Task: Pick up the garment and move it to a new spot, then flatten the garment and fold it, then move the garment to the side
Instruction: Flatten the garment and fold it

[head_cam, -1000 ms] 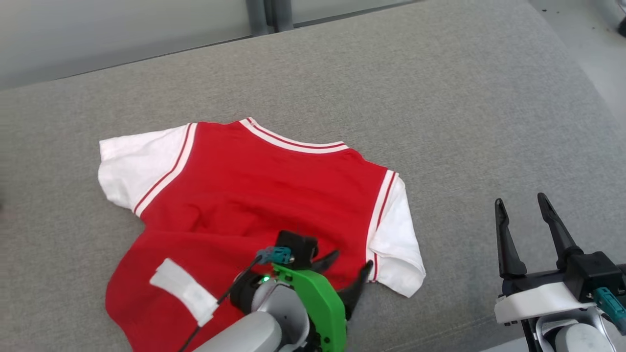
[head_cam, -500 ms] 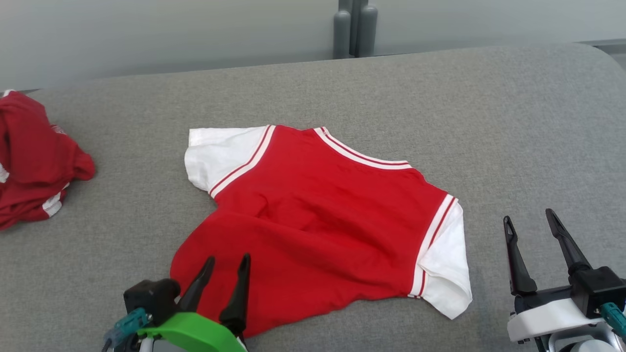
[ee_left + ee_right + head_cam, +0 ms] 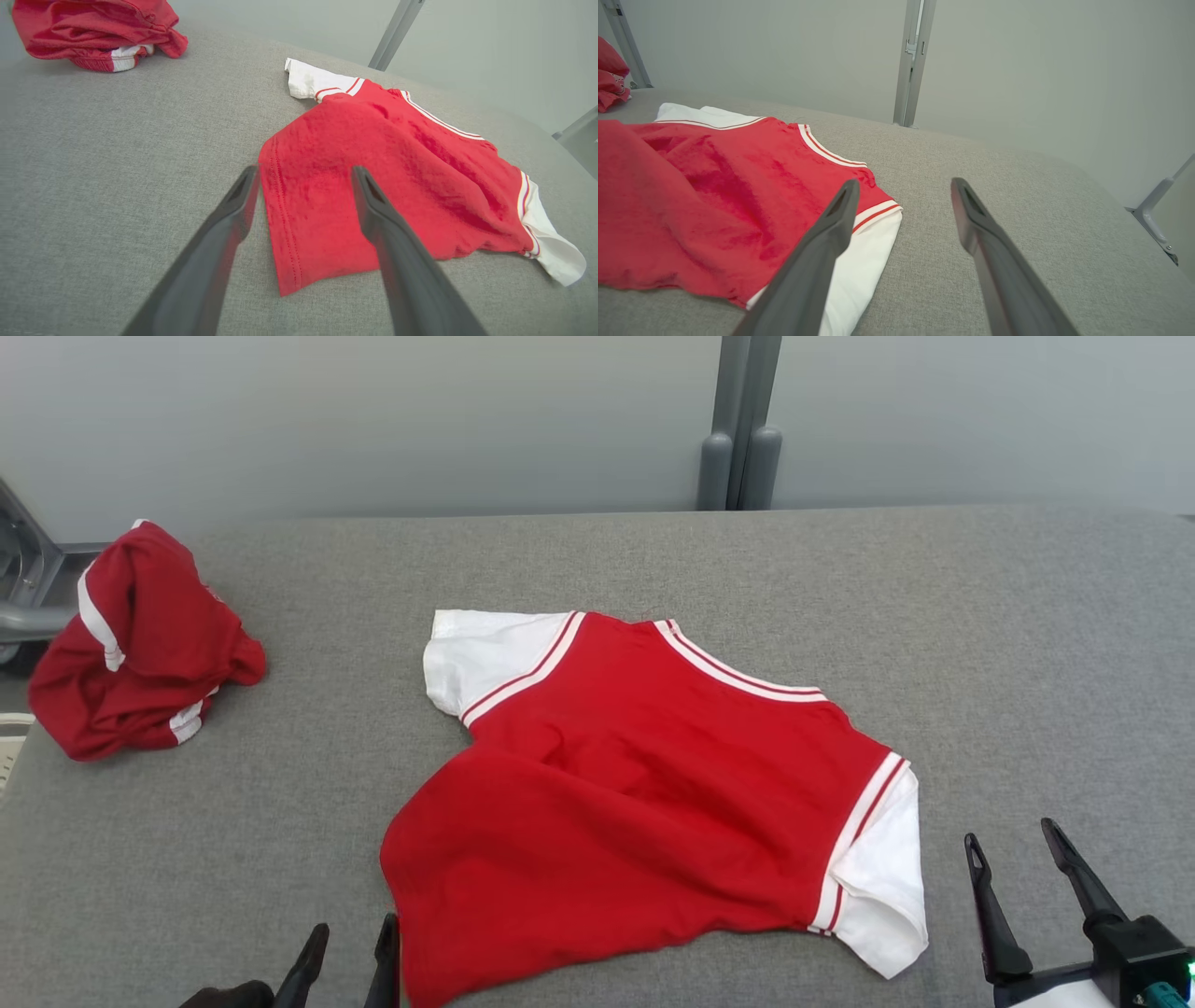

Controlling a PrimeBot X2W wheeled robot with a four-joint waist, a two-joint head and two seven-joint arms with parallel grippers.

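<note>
The garment, a red shirt with white sleeves and striped trim, lies spread on the grey padded surface, collar away from me, slightly wrinkled. My left gripper is open at the bottom edge of the head view, just left of the shirt's near-left hem corner. In the left wrist view the left gripper points over that corner of the garment with nothing between its fingers. My right gripper is open and empty, right of the near white sleeve. Its wrist view has the right gripper beside the garment's sleeve.
A second red garment lies crumpled at the surface's far left, also seen as a crumpled heap in the left wrist view. A grey wall with a vertical metal post stands behind. Bare grey surface surrounds the shirt.
The head camera has swung, bringing the crumpled garment into view. My left gripper has drawn back from over the shirt's lower part to its near-left hem corner. Both grippers stayed open.
</note>
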